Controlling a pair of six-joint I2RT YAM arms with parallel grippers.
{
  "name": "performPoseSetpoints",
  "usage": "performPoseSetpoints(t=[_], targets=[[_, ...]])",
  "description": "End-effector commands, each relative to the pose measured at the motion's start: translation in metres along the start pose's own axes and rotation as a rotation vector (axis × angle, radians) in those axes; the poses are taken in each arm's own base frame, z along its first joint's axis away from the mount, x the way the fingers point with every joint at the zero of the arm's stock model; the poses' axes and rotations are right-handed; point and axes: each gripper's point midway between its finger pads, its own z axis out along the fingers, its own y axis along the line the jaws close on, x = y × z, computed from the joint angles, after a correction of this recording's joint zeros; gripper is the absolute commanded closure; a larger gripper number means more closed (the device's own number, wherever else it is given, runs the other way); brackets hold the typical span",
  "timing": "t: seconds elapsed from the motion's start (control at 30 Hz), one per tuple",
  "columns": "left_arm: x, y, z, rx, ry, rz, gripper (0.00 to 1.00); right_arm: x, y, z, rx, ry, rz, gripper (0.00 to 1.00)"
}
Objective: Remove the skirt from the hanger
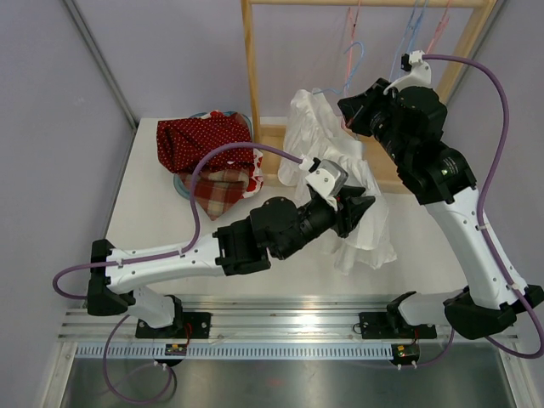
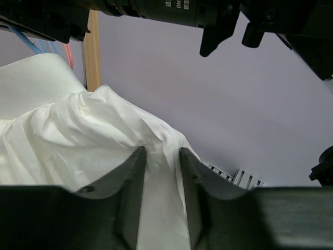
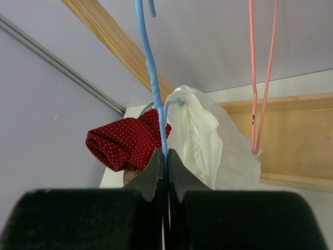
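Observation:
The white skirt (image 1: 336, 166) hangs from a blue hanger (image 1: 354, 61) in front of the wooden rack (image 1: 250, 76), its hem spilling onto the table. My right gripper (image 1: 350, 115) is shut on the blue hanger's wire (image 3: 151, 73) just above the skirt's waistband (image 3: 200, 135). My left gripper (image 1: 362, 206) sits at the skirt's right side. In the left wrist view its fingers (image 2: 136, 172) stand a narrow gap apart with a fold of the skirt (image 2: 78, 135) filling the space between them; the left gripper (image 2: 162, 153) is not pressed tight.
A red polka-dot garment (image 1: 204, 140) and a checked cloth (image 1: 223, 189) lie piled in a bowl (image 1: 181, 189) at the back left. A pink hanger (image 3: 255, 104) and other empty hangers (image 1: 414, 30) hang on the rack rail. Grey walls enclose the table.

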Motion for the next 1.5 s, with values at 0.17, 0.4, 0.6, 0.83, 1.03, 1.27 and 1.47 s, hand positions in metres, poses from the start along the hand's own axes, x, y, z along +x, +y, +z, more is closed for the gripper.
performPoseSetpoints(t=[0.17,0.4,0.6,0.83,1.03,1.27,1.47], targets=[[-0.016,-0.011,0.006,0.062,-0.045,-0.045,1.00,-0.045,0.021,-0.034,-0.092,-0.158,0.070,1.00],[-0.016,-0.032,-0.010,0.152,-0.001,-0.052,1.00,-0.045,0.017,-0.023,-0.067,-0.174,0.043,1.00],[0.017,-0.082,-0.054,0.216,0.088,-0.035,1.00,-0.053,0.009,-0.002,0.008,-0.211,0.004,1.00],[0.091,-0.133,-0.107,0.337,0.253,-0.104,1.00,-0.074,-0.009,0.016,0.138,-0.320,-0.008,1.00],[0.126,-0.135,-0.136,0.283,0.323,-0.137,1.00,-0.083,-0.010,0.022,0.163,-0.366,0.031,1.00],[0.067,-0.068,-0.144,0.020,0.231,-0.037,0.61,-0.048,0.064,-0.001,-0.284,-0.151,-0.149,1.00],[0.002,-0.014,-0.150,-0.123,0.083,0.047,0.49,-0.015,0.056,-0.023,-0.327,-0.045,-0.145,1.00]])
